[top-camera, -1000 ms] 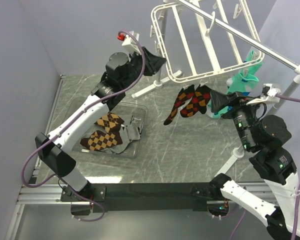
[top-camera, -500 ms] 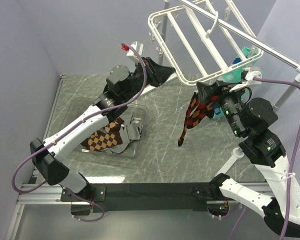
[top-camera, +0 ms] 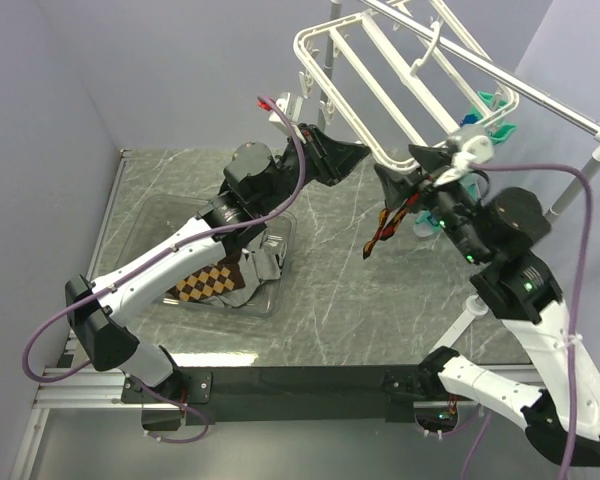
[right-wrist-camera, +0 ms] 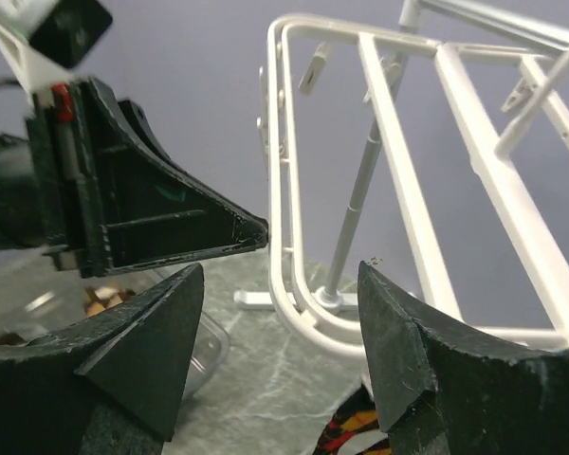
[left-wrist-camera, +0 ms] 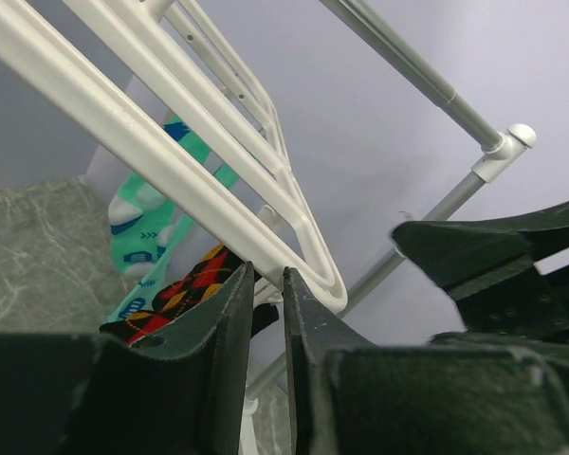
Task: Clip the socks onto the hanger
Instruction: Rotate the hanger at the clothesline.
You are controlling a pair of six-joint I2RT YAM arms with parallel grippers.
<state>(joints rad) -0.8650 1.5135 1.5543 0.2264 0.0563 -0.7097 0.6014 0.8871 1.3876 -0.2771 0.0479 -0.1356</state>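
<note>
The white hanger [top-camera: 336, 95] hangs tilted from the pole. My left gripper [top-camera: 365, 152] reaches its near left corner. In the left wrist view its jaws [left-wrist-camera: 267, 273] stand a narrow slit apart, with the hanger's [left-wrist-camera: 152, 152] white rim showing between the tips. My right gripper [top-camera: 400, 168] faces it, open and empty [right-wrist-camera: 280, 275], with the hanger [right-wrist-camera: 412, 204] beyond. A red-and-black argyle sock [top-camera: 385, 225] [left-wrist-camera: 185, 289] [right-wrist-camera: 356, 431] dangles under the near rim. Mint-green socks [top-camera: 490, 103] [left-wrist-camera: 142, 223] hang at the right end. Brown argyle socks [top-camera: 205, 285] lie in the bin.
A clear plastic bin [top-camera: 283, 240] sits on the marble table under my left arm, with a grey cloth [top-camera: 258, 268] in it. The silver pole [top-camera: 550, 110] of the stand crosses the upper right. Grey walls close in on both sides.
My left gripper moved right and down along the rim to the hanger's near corner. My right gripper rose and moved left. The hanger tilted and the red argyle sock swung right.
</note>
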